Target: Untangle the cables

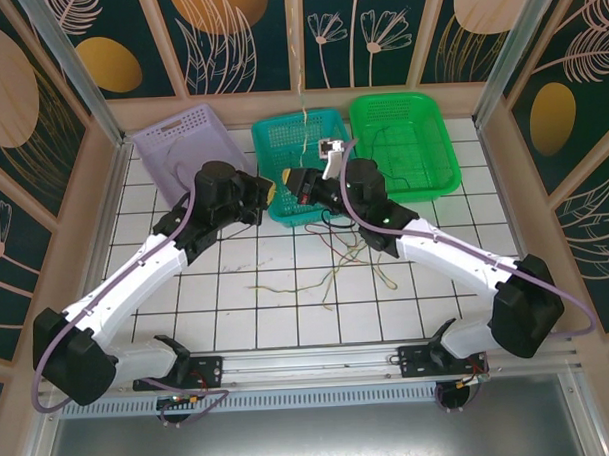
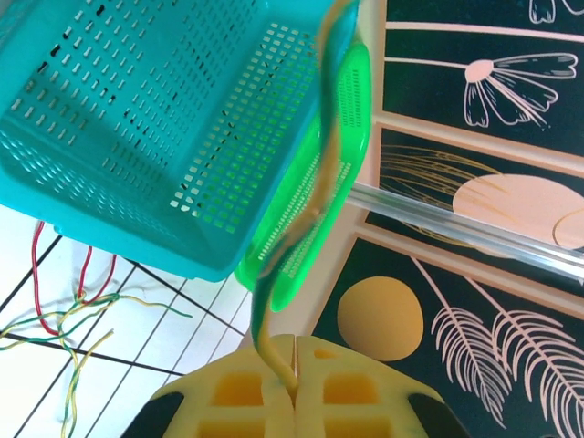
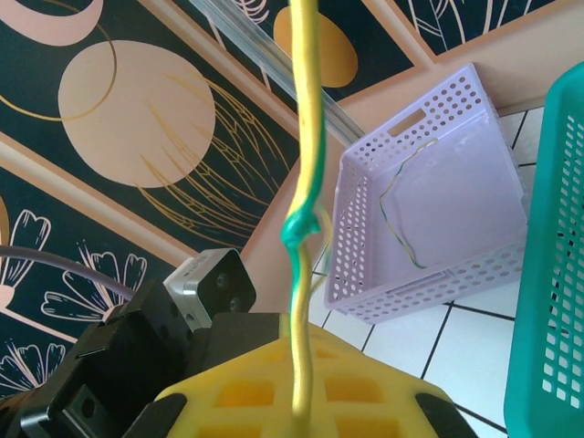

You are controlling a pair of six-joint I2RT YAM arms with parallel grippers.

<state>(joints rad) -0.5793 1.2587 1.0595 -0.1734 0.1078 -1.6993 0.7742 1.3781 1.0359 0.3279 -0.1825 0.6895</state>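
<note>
- Left wrist: left pincer (image 2: pixel 294 391) clamped on strand (image 2: pixel 321 173), long axis straight out from tips.
- Right pincer (image 3: pixel 299 415) pinching strand too, knot (image 3: pixel 301 228) just beyond tips.
- Other cables (image 1: pixel 326 272) on desk (image 1: pixel 187 292) below, nearer right arm.

Cannot tell apart the thin cables (image 1: pixel 326 277) on the tiles (image 1: pixel 237 310) from above; at the left wrist, sees the strand (image 2: pixel 321 182) blurred and cut by the top edge
</note>
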